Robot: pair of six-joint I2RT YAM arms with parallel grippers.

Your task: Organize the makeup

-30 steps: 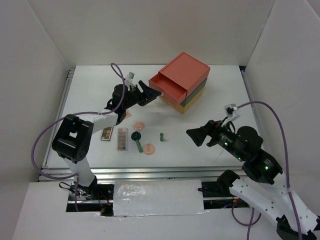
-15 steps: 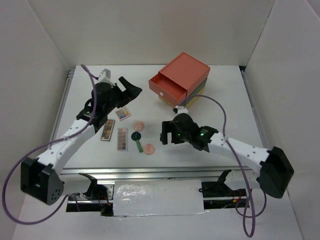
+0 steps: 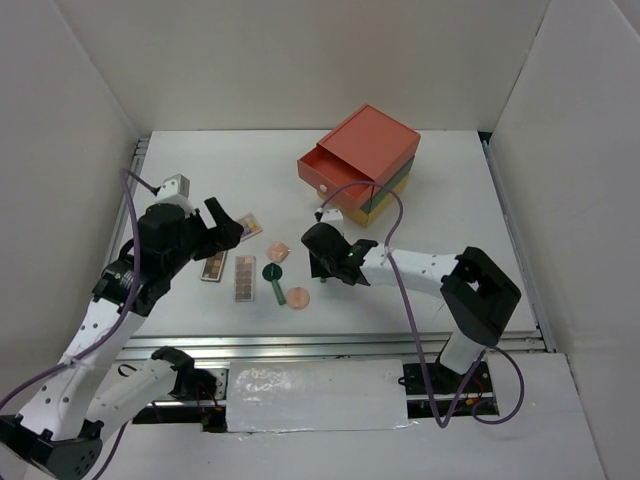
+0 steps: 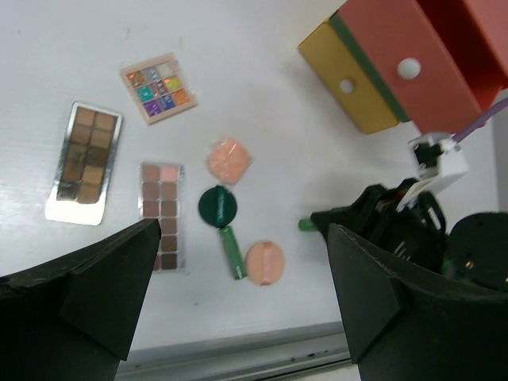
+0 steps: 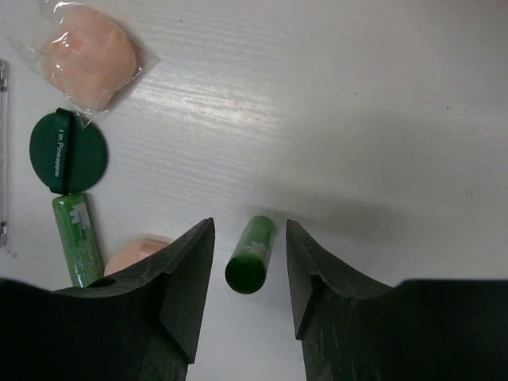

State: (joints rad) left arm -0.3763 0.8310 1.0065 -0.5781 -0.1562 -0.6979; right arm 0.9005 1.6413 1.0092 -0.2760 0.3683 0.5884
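The makeup lies left of centre: a square multicolour palette (image 4: 159, 87), two brown palettes (image 4: 83, 161) (image 4: 163, 214), a wrapped pink puff (image 5: 89, 55), a dark-green compact (image 5: 67, 151), a lying green tube (image 5: 78, 238) and a pink compact (image 4: 264, 263). A small green tube (image 5: 252, 252) stands upright. My right gripper (image 5: 250, 262) straddles it, open, with a narrow gap on each side. In the top view this gripper (image 3: 322, 263) hides the tube. My left gripper (image 3: 225, 230) hangs wide open above the palettes, holding nothing.
The stacked orange, green and yellow drawer box (image 3: 365, 160) stands at the back, right of centre, with its orange top drawer pulled out toward the left. White walls close in three sides. A metal rail (image 3: 300, 345) runs along the near edge.
My left arm has drawn back from the drawer box toward the near left, jaws opened wide. My right arm has swung in from the right, come down over the upright tube and narrowed its jaws.
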